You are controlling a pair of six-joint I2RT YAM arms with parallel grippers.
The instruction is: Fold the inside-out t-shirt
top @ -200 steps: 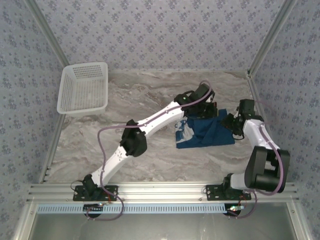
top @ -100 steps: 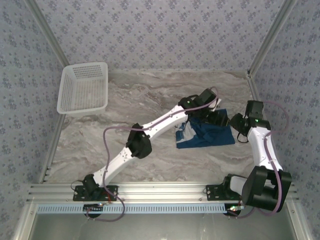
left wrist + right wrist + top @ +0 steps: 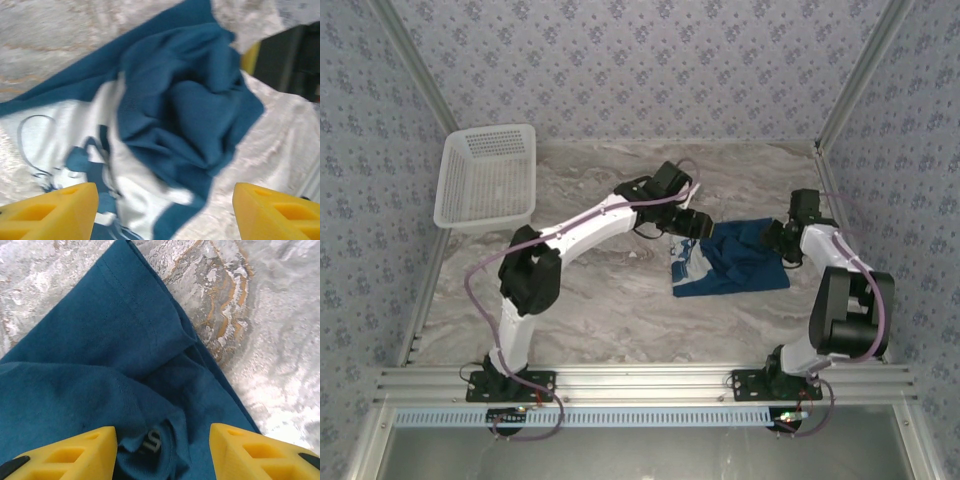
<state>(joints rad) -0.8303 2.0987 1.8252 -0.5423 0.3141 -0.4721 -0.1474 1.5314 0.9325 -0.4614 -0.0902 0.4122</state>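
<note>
The inside-out t-shirt [image 3: 735, 262] lies bunched on the marble table, dark blue with a whitish print [image 3: 688, 262] at its left end. My left gripper [image 3: 696, 228] hovers over the shirt's upper left corner. In the left wrist view its yellow fingers [image 3: 50, 212] stand wide apart above the t-shirt [image 3: 180, 100] and the print [image 3: 60, 135], holding nothing. My right gripper [image 3: 782, 238] is at the shirt's upper right edge. It [image 3: 162, 452] is open over the blue folds [image 3: 100, 340], with a small neck label [image 3: 152, 440] between its fingertips.
A white lattice basket [image 3: 485, 178] stands at the back left of the table. Patterned walls with metal rails close in the sides. Bare marble [image 3: 590, 300] stretches left of and in front of the shirt.
The left gripper opened and drew back to the left. The right gripper shifted slightly in over the shirt's right edge and opened a little wider.
</note>
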